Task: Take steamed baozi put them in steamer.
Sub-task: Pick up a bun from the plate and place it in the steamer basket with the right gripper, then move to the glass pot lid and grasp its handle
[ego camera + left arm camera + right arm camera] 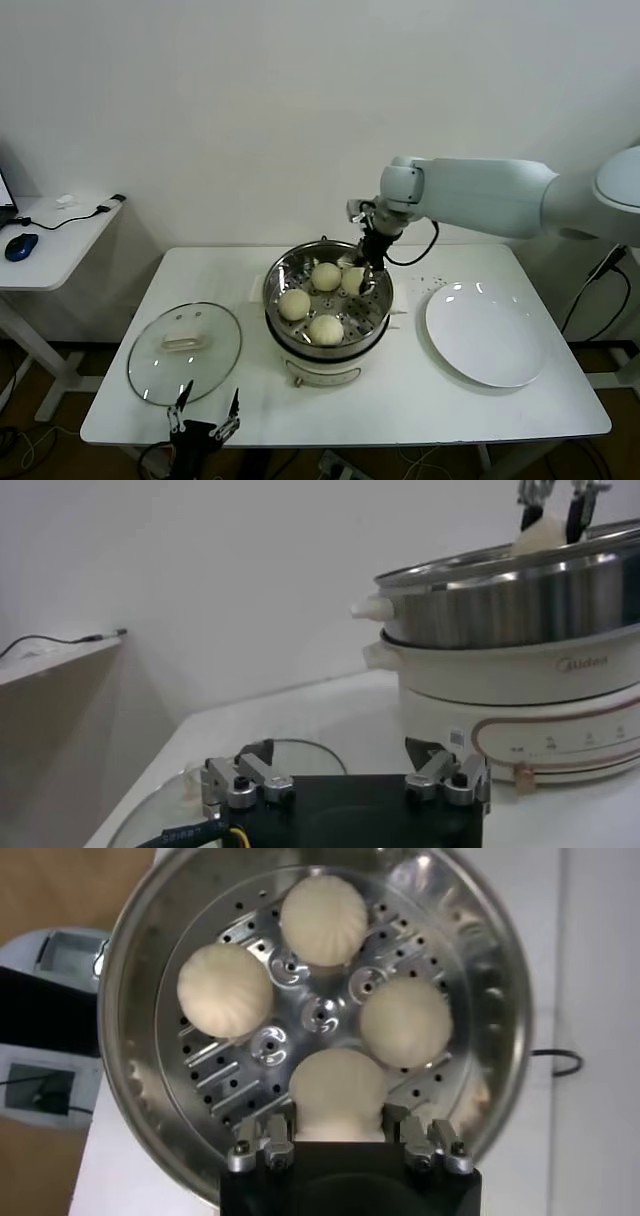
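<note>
Nearest the head camera, at the tabletop's (400, 400) front edge around 7 o'clock, the left hand (205, 412) waits parked with its fingers spread wide apart, holding nothing; the left wrist view shows those fingers (248, 778) poised over the rim of the glass lid (185, 351), which lies flat on the tabletop at about 8 o'clock from the steamer (325, 300). At the tabletop's centre stands the steamer, a shiny steel pot on a white base. Three baozi sit on its perforated tray: one at 12 o'clock (326, 276), one at 9 o'clock (294, 304) and one at 6 o'clock (325, 329). The right hand (360, 275) reaches down into the pot at about 2 o'clock and is clamped on the fourth baozi (337, 1093), its fingers (272, 1136) pressed against the bun's sides just above the tray. An empty white plate (487, 333) lies at 3 o'clock from the steamer, a little apart from it.
</note>
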Available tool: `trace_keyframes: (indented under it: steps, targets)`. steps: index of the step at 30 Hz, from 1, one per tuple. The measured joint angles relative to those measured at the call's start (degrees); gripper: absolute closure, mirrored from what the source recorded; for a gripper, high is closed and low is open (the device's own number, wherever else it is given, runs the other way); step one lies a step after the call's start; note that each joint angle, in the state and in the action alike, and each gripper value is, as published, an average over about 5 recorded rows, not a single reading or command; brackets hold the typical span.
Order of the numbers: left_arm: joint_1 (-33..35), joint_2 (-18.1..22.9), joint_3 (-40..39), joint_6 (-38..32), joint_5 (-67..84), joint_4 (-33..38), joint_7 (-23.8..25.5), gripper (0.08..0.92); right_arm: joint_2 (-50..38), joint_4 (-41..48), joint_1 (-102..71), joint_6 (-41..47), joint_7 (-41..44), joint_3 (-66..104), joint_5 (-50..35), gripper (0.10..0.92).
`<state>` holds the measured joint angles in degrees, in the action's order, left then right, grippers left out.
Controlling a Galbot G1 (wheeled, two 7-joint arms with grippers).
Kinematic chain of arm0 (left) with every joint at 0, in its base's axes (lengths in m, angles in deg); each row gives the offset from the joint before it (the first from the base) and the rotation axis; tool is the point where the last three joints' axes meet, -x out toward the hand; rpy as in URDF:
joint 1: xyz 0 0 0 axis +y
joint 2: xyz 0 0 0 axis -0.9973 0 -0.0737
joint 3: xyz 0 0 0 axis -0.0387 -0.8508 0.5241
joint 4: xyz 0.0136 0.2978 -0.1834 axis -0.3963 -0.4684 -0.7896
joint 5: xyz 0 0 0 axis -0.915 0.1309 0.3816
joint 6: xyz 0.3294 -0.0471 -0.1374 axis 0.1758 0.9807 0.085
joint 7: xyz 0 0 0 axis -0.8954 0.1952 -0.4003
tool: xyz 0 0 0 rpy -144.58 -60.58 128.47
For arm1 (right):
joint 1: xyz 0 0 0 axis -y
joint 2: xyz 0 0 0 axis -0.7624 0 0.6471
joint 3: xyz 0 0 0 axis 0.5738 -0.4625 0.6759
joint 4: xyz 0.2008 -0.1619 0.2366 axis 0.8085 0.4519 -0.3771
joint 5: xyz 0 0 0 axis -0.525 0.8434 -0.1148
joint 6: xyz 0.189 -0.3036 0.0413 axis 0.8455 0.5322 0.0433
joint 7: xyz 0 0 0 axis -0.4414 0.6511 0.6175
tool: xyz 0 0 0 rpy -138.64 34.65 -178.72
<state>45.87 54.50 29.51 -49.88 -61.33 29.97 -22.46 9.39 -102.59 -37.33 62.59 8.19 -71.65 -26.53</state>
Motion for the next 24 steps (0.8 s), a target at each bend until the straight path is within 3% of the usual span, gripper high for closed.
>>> trace_keyframes:
  steps: [8, 18, 24]
  targets:
    - [-0.36, 0.22, 0.07, -0.03, 0.09, -0.62, 0.00, 0.177, 1.59, 1.13, -2.56, 0.65, -1.08, -0.81, 0.37, 0.445]
    - [-0.35, -0.08, 0.36, -0.19, 0.48, -0.76, -0.01, 0.177, 1.36, 0.80, -2.70, 1.37, -2.00, -0.64, -1.10, 0.219]
    - [-0.55, 0.10, 0.08, -0.02, 0.18, -0.43, -0.01, 0.177, -0.16, -0.42, -1.11, 1.50, -1.49, 0.09, -1.62, 0.203]
